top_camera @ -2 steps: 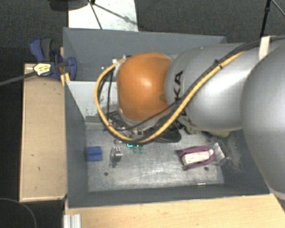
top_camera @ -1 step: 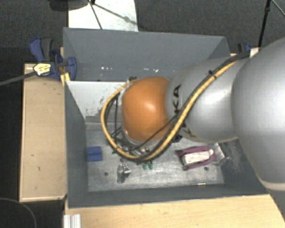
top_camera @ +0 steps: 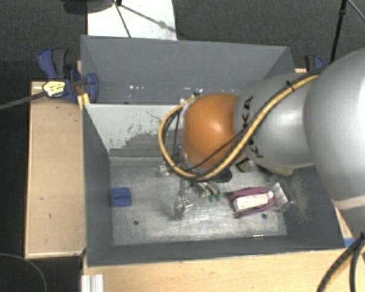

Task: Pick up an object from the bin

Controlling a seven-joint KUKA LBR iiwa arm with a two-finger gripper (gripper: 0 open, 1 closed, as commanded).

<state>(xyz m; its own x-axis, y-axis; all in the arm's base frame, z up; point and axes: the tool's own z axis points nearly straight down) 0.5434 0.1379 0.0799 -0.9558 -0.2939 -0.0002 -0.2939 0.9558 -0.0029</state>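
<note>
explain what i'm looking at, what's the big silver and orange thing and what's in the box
One camera looks down into a grey metal bin. The big silver shape from the right is a robot arm; the orange dome is a cover on its wrist, with cables looped round it. Under it hangs the gripper, low over the middle of the bin floor. On the floor lie a small blue block at the left and a purple and white object at the right. Whether it holds anything, I cannot tell.

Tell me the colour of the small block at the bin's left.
The small block is blue; camera view.
</note>
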